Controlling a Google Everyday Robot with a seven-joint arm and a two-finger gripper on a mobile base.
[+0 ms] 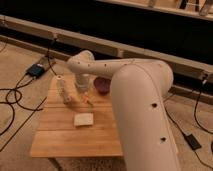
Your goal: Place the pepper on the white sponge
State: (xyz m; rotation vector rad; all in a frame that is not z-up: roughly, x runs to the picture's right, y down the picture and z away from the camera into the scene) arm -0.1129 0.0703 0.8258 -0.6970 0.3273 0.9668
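Note:
The pepper (88, 101) is a small orange piece at my gripper's tips, seen against the wooden table (60, 137), just behind the white sponge (84, 119). The sponge lies flat near the table's middle. My gripper (85, 93) hangs from the white arm, pointing down at the back of the table. It is shut, right at the pepper. Whether it touches or holds the pepper cannot be told. The big white arm (142, 105) hides the table's right side.
A tall whitish bottle (64, 90) stands left of the gripper. A dark red-purple round thing (102, 86) sits to its right. Cables (15, 97) and a dark box (36, 70) lie on the floor to the left. A dark wall with a rail runs behind.

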